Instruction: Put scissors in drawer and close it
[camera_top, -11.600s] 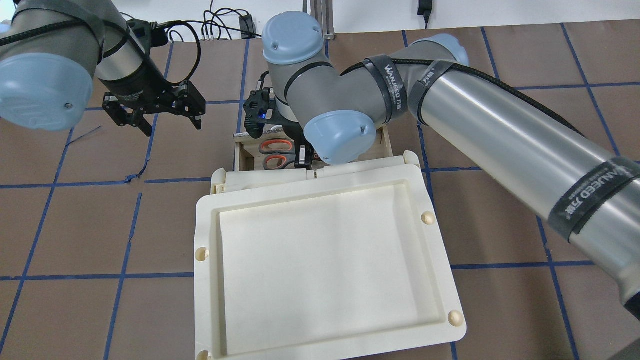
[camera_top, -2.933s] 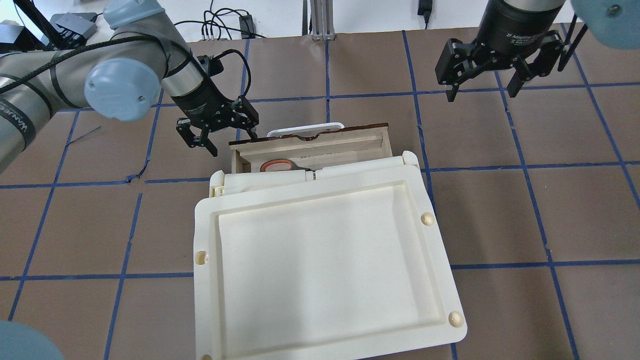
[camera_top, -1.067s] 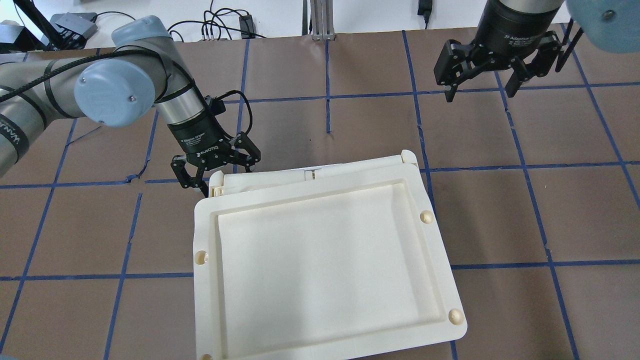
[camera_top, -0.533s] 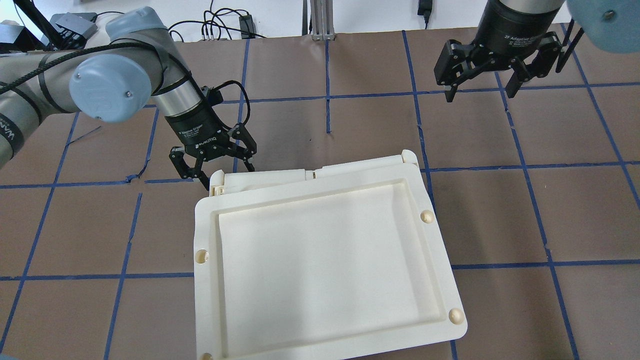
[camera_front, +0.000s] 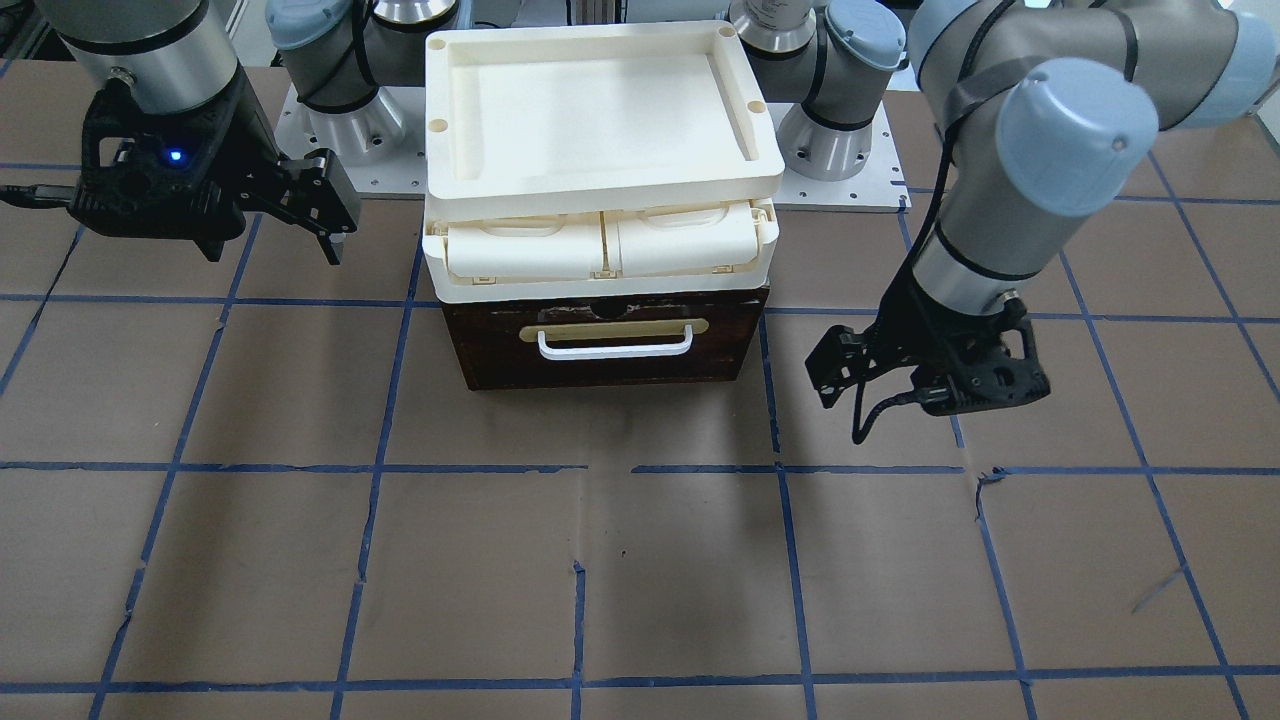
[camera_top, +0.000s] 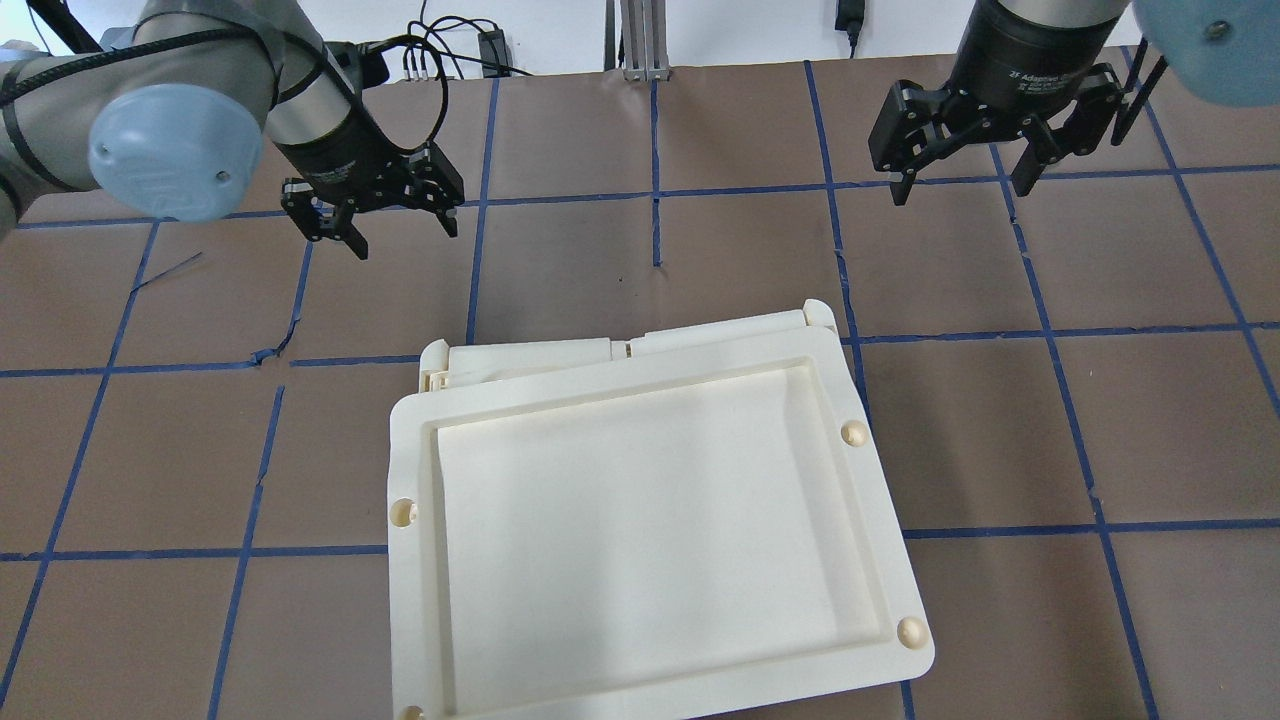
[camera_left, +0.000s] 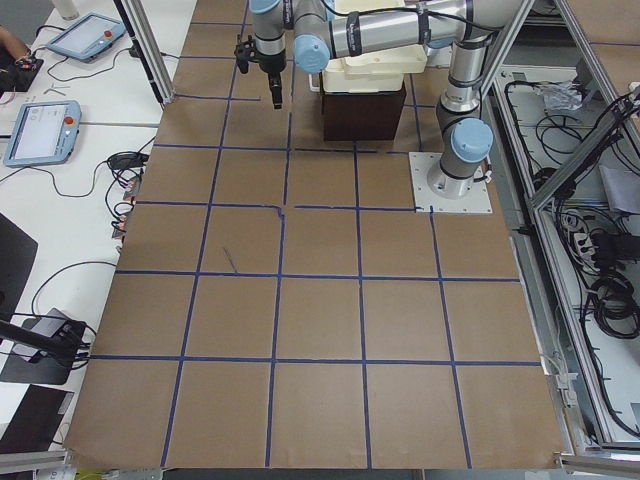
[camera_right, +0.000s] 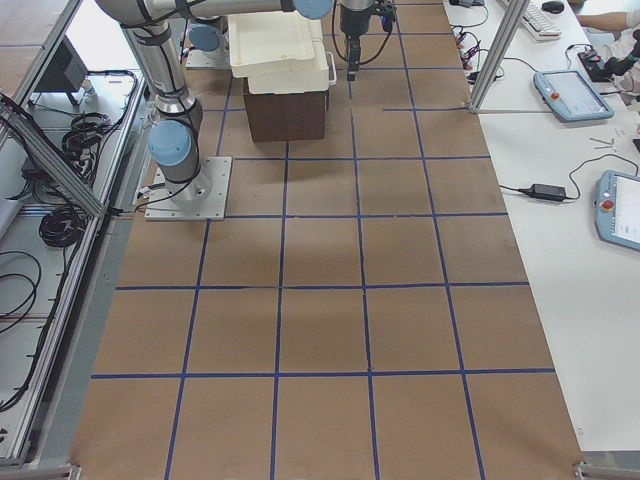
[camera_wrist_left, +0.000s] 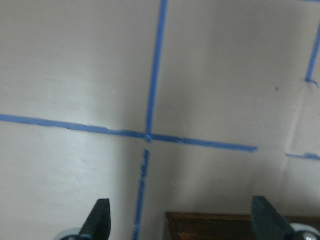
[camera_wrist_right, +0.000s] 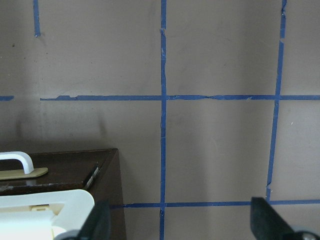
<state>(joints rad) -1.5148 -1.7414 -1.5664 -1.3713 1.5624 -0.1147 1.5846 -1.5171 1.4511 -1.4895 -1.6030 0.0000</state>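
Observation:
The drawer (camera_front: 610, 345) is shut: its dark brown front, brass plate and white bar handle sit flush under the cream unit. It also shows in the right wrist view (camera_wrist_right: 60, 172), and one corner shows in the left wrist view (camera_wrist_left: 235, 225). The scissors are hidden. My left gripper (camera_top: 402, 235) is open and empty, above the table beyond the drawer's left end; it also shows in the front view (camera_front: 930, 385) and the left wrist view (camera_wrist_left: 184, 222). My right gripper (camera_top: 960, 190) is open and empty, high at the far right, and also shows in the front view (camera_front: 272, 245).
A cream plastic tray (camera_top: 420, 560) lies on cream lidded compartments (camera_front: 600, 250) on top of the drawer box. Blue tape lines cross the brown table. Cables (camera_top: 440, 45) lie at the far edge. The arm bases (camera_front: 830, 140) stand behind the box.
The drawer, open with the scissors in it, has been pushed shut by my left gripper. The left gripper has since drawn back, away from the box. The right gripper has risen away from the drawer and opened.

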